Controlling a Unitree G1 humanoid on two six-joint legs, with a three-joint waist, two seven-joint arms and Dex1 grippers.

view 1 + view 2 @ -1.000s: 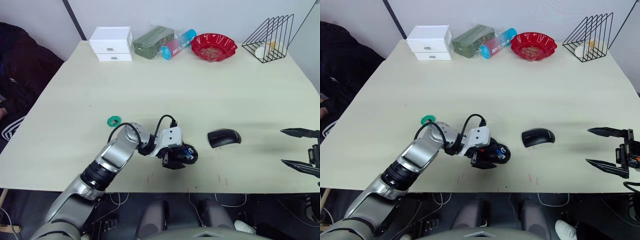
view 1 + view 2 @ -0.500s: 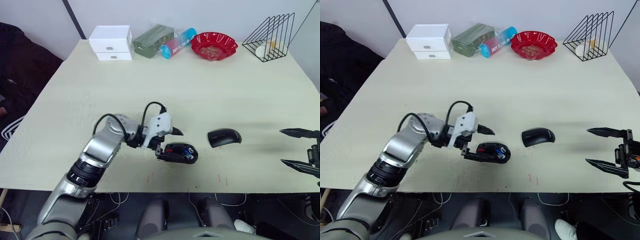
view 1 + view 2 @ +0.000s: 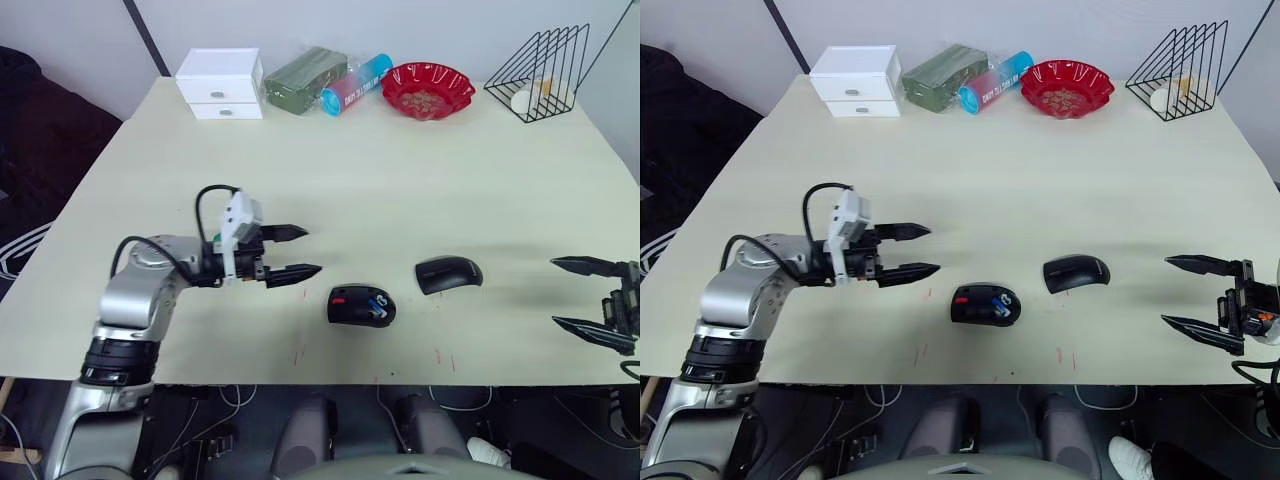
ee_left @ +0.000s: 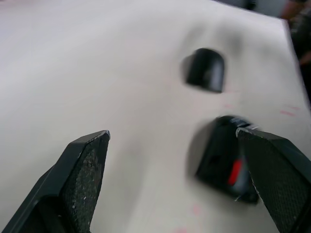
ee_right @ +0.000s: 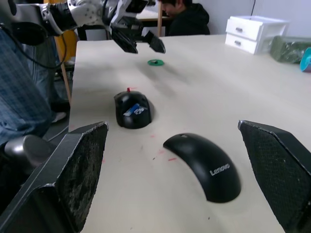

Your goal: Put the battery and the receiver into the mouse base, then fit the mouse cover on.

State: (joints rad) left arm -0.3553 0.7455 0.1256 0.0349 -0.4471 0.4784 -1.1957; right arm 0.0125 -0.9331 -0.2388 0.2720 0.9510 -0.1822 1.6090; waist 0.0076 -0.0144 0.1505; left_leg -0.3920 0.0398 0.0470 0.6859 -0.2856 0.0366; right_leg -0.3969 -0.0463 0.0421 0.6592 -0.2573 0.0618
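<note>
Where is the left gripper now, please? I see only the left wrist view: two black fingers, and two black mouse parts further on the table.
Observer: The left gripper hangs open over bare table, on the robot's left of the mouse base, not touching it.
Operator: Is something already inside the base?
Observer: Yes. The right wrist view shows a blue and white piece lying in its compartment; I cannot tell what it is.
Operator: And the other part, is it fitted?
Observer: No. The mouse cover lies dome up on the table, apart from the base, on its right.
Operator: Where is the right gripper?
Observer: The right gripper is open near the table's right edge.
</note>
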